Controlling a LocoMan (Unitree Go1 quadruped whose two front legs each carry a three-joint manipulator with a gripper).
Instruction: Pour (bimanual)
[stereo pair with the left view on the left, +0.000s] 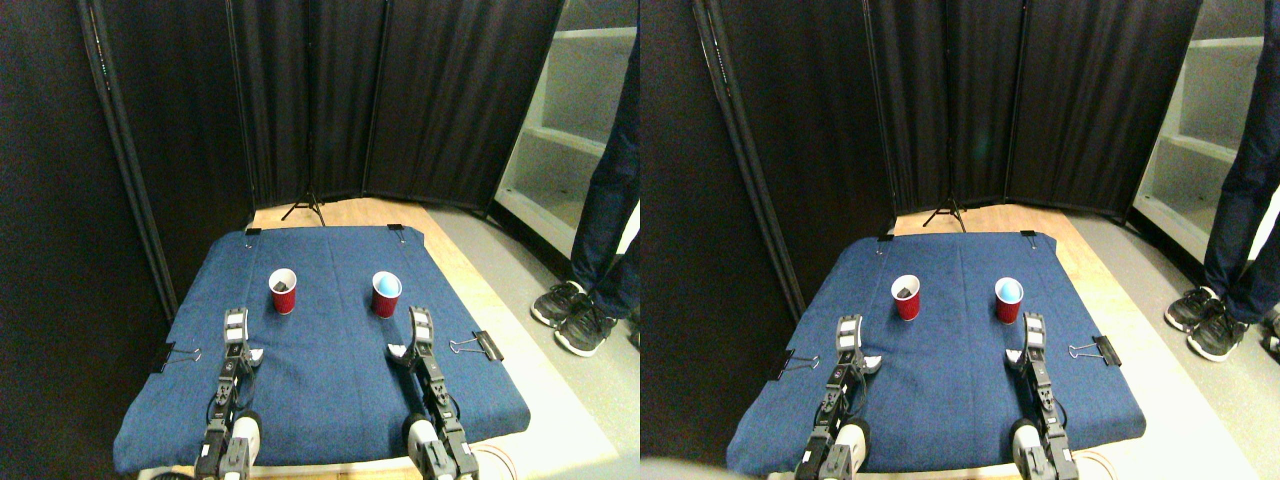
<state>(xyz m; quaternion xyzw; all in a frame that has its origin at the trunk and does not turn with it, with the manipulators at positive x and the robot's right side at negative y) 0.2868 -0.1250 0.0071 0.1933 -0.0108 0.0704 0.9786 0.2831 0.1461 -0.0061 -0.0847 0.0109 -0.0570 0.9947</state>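
We're at approach step, nothing grasped yet. L red cup (283, 291) and R red cup (386, 294) upright mid-frame on blue cloth (330, 370). L gripper (235, 325) and R gripper (421, 325) just below cups; jaw state can't tell. Next we reach fwd, grasp both.

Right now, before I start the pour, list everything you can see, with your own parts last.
left cup: one, red, white inside with something dark in it, upright on the cloth ahead of the left hand.
right cup: one, red, light blue inside, upright on the cloth ahead of the right hand.
cloth: one, blue, spread over the work surface.
binder clips: several, black, on the cloth's edges.
curtain: black, behind the cloth.
tripod: one, black, at the curtain's foot.
shelving: pale, far right.
person's legs: dark trousers, dark shoes, standing at the right.
left hand: one, short of the left cup, apart from it.
right hand: one, close beside the right cup.
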